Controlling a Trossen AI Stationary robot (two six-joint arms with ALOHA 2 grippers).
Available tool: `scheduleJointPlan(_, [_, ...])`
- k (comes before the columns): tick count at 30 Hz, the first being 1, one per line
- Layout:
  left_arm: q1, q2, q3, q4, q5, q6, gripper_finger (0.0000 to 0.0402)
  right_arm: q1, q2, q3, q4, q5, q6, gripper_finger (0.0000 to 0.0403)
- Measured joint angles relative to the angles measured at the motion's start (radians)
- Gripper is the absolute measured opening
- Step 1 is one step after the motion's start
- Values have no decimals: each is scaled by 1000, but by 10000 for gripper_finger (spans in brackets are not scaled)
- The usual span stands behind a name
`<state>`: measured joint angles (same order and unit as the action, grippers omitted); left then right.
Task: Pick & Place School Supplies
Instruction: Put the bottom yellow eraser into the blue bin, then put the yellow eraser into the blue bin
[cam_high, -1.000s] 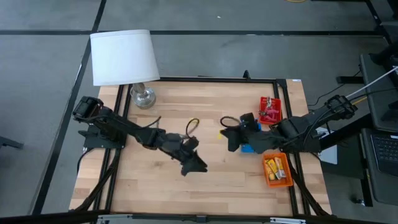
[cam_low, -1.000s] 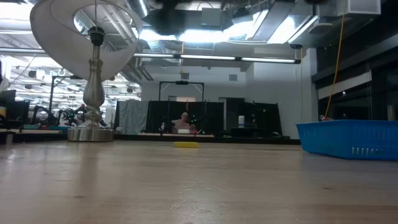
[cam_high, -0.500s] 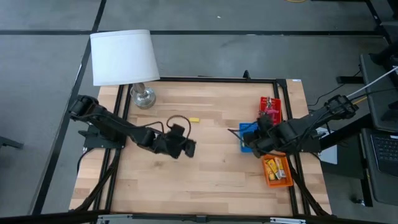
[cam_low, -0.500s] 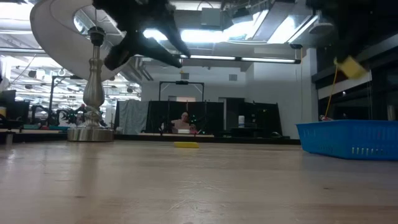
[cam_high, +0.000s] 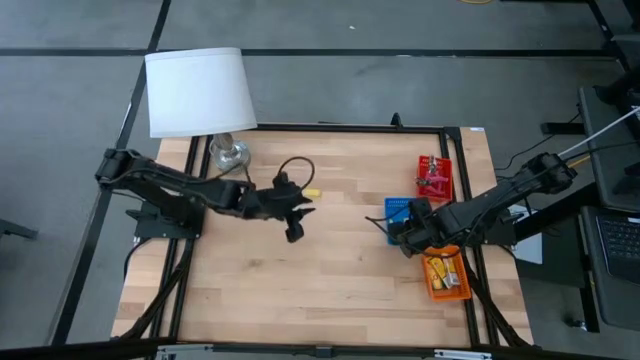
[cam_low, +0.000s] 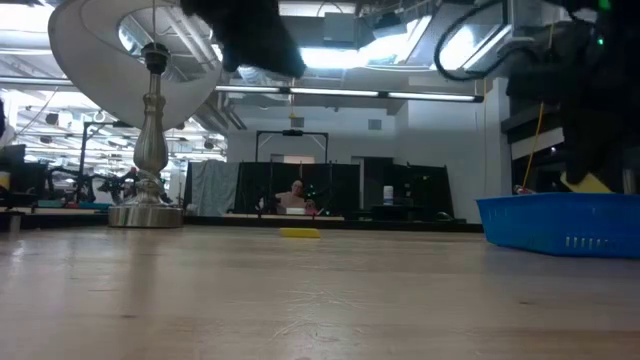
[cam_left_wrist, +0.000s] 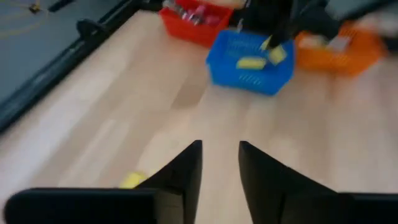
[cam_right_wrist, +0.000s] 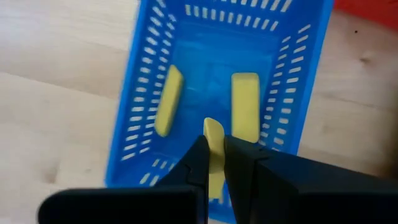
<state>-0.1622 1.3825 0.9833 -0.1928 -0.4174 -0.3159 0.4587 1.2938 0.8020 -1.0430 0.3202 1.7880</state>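
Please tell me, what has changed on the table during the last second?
The right gripper, shut on a small yellow oblong piece, moved from mid-table to above the blue plastic tray. The left gripper swung toward the loose yellow piece on the wood. Lamp, red tray and orange tray stayed put.

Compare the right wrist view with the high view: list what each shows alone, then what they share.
Right wrist only: two small yellow oblong pieces lying inside the blue slotted plastic tray, and a third yellow piece clamped in the right pincer above them.

High only: the white-shaded lamp, the orange tray, the left pincer beside a loose yellow piece on the table.

Both: the blue tray, the red tray, the wooden tabletop.
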Motion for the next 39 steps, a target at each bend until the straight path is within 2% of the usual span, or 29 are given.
scheduleJointPlan(3, [71,2,0,-99,70,92,136,-1,0,-43,32,0,1,24])
scheduleJointPlan(7, [174,37,0,-163,250,216,191,-13,0,-81,92,0,0,24])
scheduleJointPlan(11, [227,81,29,-246,342,348,235,-26,0,-87,101,0,4,25])
scheduleJointPlan(13, [253,107,51,-260,368,397,251,-33,1,-86,103,4,5,40])
scheduleJointPlan(16, [308,158,79,-311,395,447,262,-44,1,-86,102,4,10,84])
scheduleJointPlan(21, [383,288,154,-392,418,565,260,-47,1,-71,101,18,11,125])
scheduleJointPlan(24, [409,378,227,-470,463,649,253,-47,1,-44,100,39,12,128])
scheduleJointPlan(28, [417,482,322,-550,461,738,241,-47,1,16,77,90,12,123])
scheduleJointPlan(35, [436,599,409,-564,431,746,203,-29,0,153,40,218,15,118])
scheduleJointPlan(39, [445,627,420,-553,462,728,171,-6,0,204,3,279,38,118])
